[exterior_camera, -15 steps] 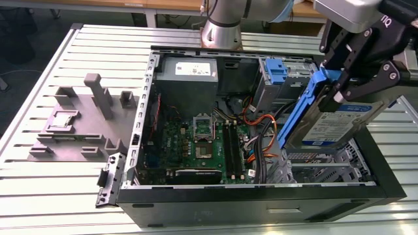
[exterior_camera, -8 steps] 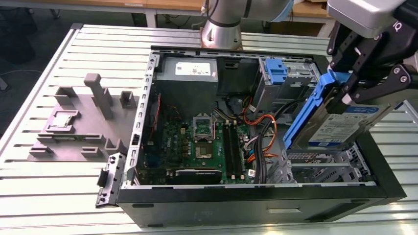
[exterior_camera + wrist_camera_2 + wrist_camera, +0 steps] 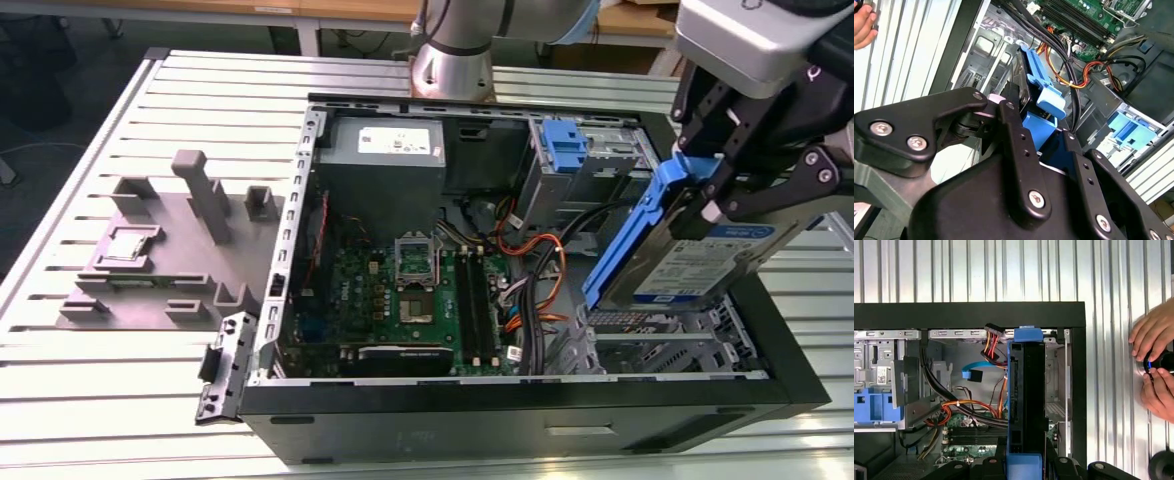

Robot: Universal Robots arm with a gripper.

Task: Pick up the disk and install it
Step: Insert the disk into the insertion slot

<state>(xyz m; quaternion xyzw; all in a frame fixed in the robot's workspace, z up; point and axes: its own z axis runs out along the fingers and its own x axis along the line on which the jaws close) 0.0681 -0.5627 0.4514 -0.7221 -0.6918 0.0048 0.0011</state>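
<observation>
Disk point(image 3: 687, 262): silver-grey, blue bracket, white-and-blue label. It hangs tilted with its lower end at the drive cage point(image 3: 667, 345) of the open computer case point(image 3: 534, 415); contact cannot be told.
Claw point(image 3: 741, 195): clamped on the disk's upper end.
Table point(image 3: 107, 380): slatted metal, carries the case.
Person's hands point(image 3: 1154, 365): on the table beside the case, in the first wrist view.

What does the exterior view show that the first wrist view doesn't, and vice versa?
Exterior view: the power-supply box, a grey fixture plate at the exterior view's left of the computer case, and the disk's labelled face. First wrist view: a person's hands at the slatted table beside the case. Both: the gripper shut on the disk over the open case.
</observation>
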